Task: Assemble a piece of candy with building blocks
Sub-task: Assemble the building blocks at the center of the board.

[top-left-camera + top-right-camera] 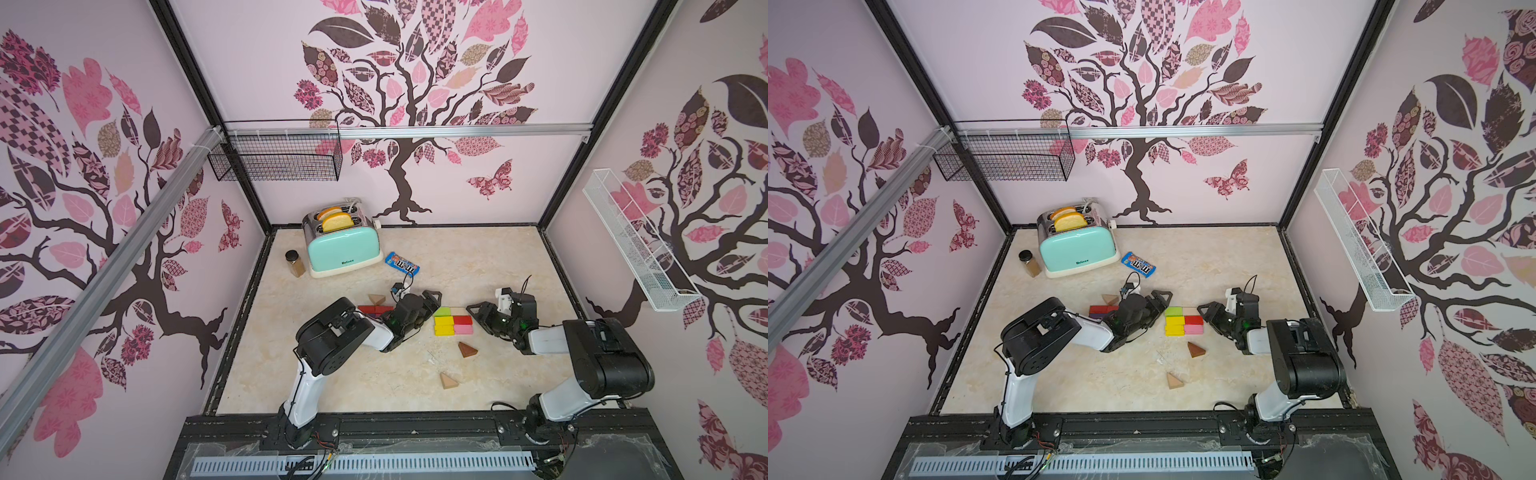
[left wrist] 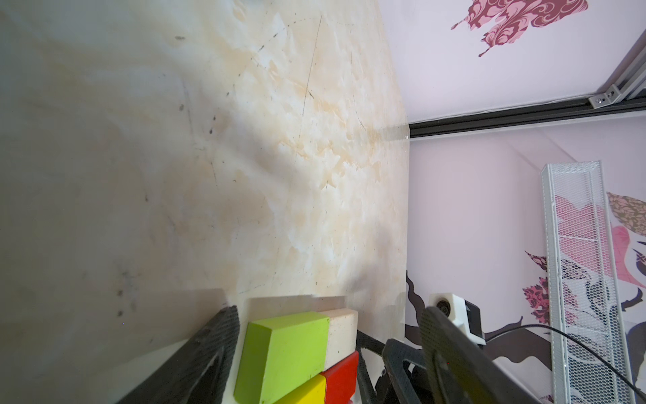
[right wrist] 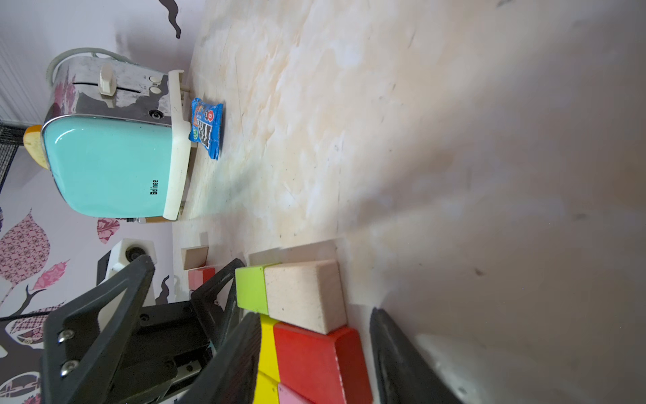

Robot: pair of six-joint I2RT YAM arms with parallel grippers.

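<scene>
**Tabletop [image 1: 332, 374], marble-pattern; contents listed from frame left to frame right, as seen in both top views.**

1. Spice jar [image 1: 295, 263]: upright, left of centre, just beside the toaster.
2. Toaster [image 1: 344, 251]: mint-coloured, with bread slices [image 1: 337, 221] in its slots.
3. Candy packet [image 1: 402, 264]: blue, lying flat just right of the toaster.
4. Building blocks, left group:
   - Rear tan triangle [image 1: 376, 299].
   - Red blocks [image 1: 369, 309] just below it in frame.
   - Purple block [image 1: 1097, 317] against the red ones.
   - The left arm partly hides the red and purple blocks.
5. Left gripper [image 1: 434, 306]: centre of frame, at the left edge of the centre group.
   - Its fingers [image 2: 209, 349] are spread wide.
   - In the left wrist view the green and cream blocks lie between them, clamped by neither.
6. Building blocks, centre group: two columns and three rows, all touching.
   - Upper row: green block [image 1: 442, 311], cream block [image 1: 459, 310].
   - Middle row: upper yellow block [image 1: 444, 321], red block [image 1: 462, 320].
   - Lower row: lower yellow block [image 1: 444, 330], pink block [image 1: 463, 329].
7. Loose blocks, lower in frame and apart from each other: front tan triangle [image 1: 449, 380] and brown triangle [image 1: 467, 350].
8. Right gripper [image 1: 475, 318]: at the right edge of the centre group.
   - Its fingers [image 3: 241, 349] are partly spread.
   - In the right wrist view the red block lies between them; whether they press it cannot be told.
9. White mesh rack [image 1: 636, 245]: on the wall at frame right.
</scene>
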